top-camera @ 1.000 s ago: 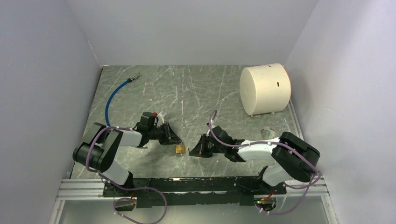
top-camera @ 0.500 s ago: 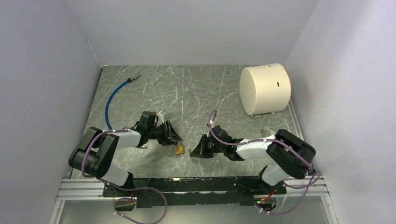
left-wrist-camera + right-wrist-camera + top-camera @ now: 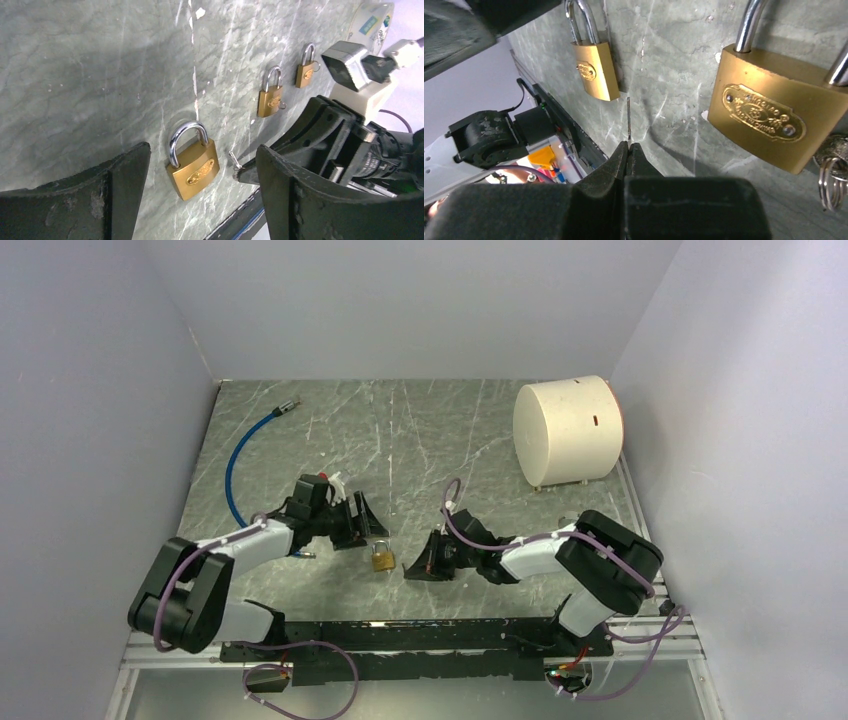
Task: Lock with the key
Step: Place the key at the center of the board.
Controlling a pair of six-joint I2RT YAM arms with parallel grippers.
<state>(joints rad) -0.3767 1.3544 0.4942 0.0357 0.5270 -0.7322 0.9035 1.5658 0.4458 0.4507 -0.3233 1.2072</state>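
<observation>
Nearest, the black rail (image 3: 420,635) carries both arm bases at the table's front edge. Just beyond it, the right gripper (image 3: 628,146) sits low over the grey marbled table (image 3: 430,430), fingers clenched on a thin key (image 3: 629,120) whose blade sticks out past the tips. The brass padlock (image 3: 194,167) lies flat on the table between the two grippers. Both shackle legs meet the body, and the key tip is just beside its lower corner, not touching. The left gripper (image 3: 370,527) is released, its fingers spread wide either side of that padlock and clear of it. A second padlock (image 3: 270,100) and a third padlock (image 3: 305,74) lie alongside the right arm, the nearer with a key ring (image 3: 831,182). Farther back, a blue cable (image 3: 232,465) curves at the left and a white drum (image 3: 567,430) lies on its side at the right.
</observation>
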